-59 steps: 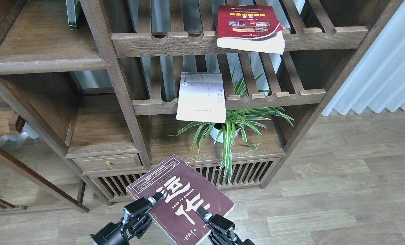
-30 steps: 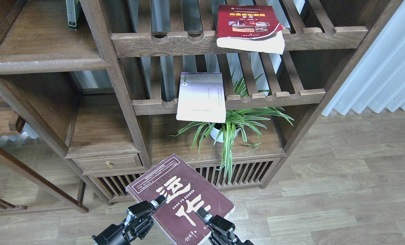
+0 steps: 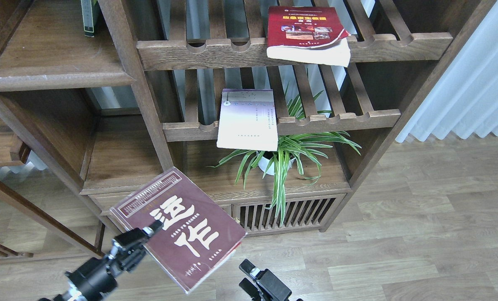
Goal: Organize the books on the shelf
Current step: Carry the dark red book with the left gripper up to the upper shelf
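While the left gripper (image 3: 150, 230) clamps the left edge of the maroon book (image 3: 177, 228), that book hangs tilted in front of the bookcase (image 3: 148, 104), above the wood-plank floor (image 3: 420, 217). The right gripper (image 3: 249, 274) sits apart from the book, fingers spread and holding nothing. A red book (image 3: 305, 31) lies on the upper slatted rack (image 3: 274, 50), overhanging its rail. A lavender book (image 3: 248, 119) overhangs the lower rack (image 3: 336, 119). The solid shelf (image 3: 56, 62) at upper left holds a green book (image 3: 89, 16). A potted plant (image 3: 286, 159) stands below. White curtains (image 3: 474, 83) hang at right.
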